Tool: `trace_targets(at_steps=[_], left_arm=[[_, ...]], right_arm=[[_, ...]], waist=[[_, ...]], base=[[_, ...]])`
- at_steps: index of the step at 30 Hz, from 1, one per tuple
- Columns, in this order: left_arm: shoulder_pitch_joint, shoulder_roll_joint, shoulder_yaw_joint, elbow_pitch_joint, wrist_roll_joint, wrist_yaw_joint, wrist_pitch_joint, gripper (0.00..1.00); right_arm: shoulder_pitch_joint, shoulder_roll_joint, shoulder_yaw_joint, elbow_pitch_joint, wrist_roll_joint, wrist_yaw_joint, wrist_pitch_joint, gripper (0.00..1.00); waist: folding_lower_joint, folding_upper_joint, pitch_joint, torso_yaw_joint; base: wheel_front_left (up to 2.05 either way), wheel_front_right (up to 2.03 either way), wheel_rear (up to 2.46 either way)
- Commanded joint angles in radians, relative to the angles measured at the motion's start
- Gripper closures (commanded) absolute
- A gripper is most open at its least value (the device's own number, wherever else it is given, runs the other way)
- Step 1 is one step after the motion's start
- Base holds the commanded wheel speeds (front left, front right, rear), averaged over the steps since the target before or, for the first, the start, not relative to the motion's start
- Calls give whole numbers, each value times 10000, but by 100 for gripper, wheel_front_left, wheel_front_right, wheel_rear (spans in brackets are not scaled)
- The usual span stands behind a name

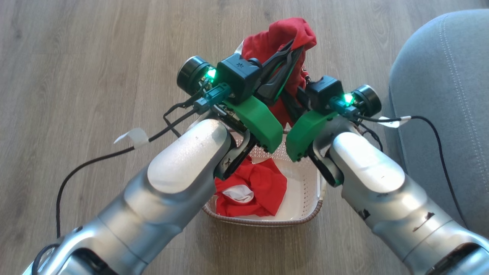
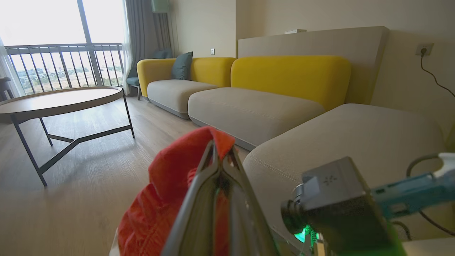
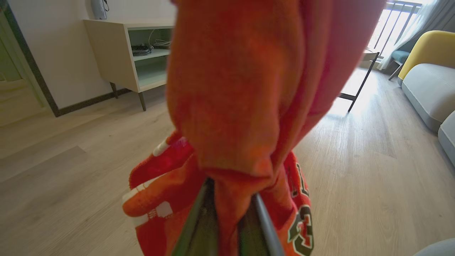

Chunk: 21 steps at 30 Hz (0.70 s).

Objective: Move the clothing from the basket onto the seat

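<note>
A red piece of the clothing [image 1: 282,38] hangs lifted above the far end of the basket [image 1: 305,217]. My left gripper [image 1: 295,46] is shut on its top fold; the left wrist view has the fabric [image 2: 170,177] bunched around the fingertips [image 2: 213,156]. My right gripper [image 3: 229,188] is shut on the same red cloth [image 3: 234,89] lower down, and a jersey number [image 3: 298,224] hangs beside it. Another red garment with a white panel [image 1: 252,191] lies in the basket under my left forearm. The grey seat [image 1: 439,76] is at the right.
The basket stands on a wooden floor [image 1: 95,57]. A black cable [image 1: 95,160] trails at the left. A round coffee table [image 2: 60,99] and a yellow-backed sofa [image 2: 291,78] stand further off. A pale shelf cabinet [image 3: 131,53] is against the wall.
</note>
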<state>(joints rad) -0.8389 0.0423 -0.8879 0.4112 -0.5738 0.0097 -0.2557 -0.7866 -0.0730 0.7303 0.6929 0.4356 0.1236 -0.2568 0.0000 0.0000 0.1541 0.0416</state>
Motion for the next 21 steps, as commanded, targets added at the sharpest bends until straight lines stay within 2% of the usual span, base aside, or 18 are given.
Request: trace_targets(at_steps=[1, 2, 3, 4, 5, 13, 16, 21], left_arm=[[-417, 80, 375, -339, -13, 50, -59, 100], [-402, 80, 375, -319, 35, 23, -60, 100], [-369, 80, 381, -279, 53, -15, -60, 82], [-334, 80, 389, -216, 57, -55, -60, 51], [-317, 80, 411, -165, 100, -83, -60, 0], [-62, 82, 547, 341, 247, -573, -60, 0], [20, 96, 524, 695, 308, -861, -60, 0], [185, 143, 614, 921, 429, -1078, -60, 0]], right_arm=[[-259, 225, -123, -438, 14, 71, -49, 100], [-196, 215, -224, -576, -18, 71, -49, 100], [-121, 172, -322, -727, -82, 71, -49, 100], [-16, 129, -429, -859, -124, 71, -49, 100], [92, 90, -548, -997, -164, 71, -49, 100], [910, -234, -1738, -2011, -387, 71, -49, 100], [1312, -365, -2336, -2530, -492, 71, -49, 100], [1725, -480, -2841, -3158, -590, 71, -49, 100]], waist=[[0, 0, 14, -11], [0, 0, 26, -21], [0, 0, 38, -36], [0, 0, 42, -62], [0, 0, 47, -99], [0, 0, 70, -505], [0, 0, 85, -868], [0, 0, 119, -1533]], base=[[0, 0, 0], [0, 0, 0], [0, 0, 0], [0, 0, 0], [0, 0, 0], [0, 0, 0], [0, 0, 0], [0, 0, 0]])
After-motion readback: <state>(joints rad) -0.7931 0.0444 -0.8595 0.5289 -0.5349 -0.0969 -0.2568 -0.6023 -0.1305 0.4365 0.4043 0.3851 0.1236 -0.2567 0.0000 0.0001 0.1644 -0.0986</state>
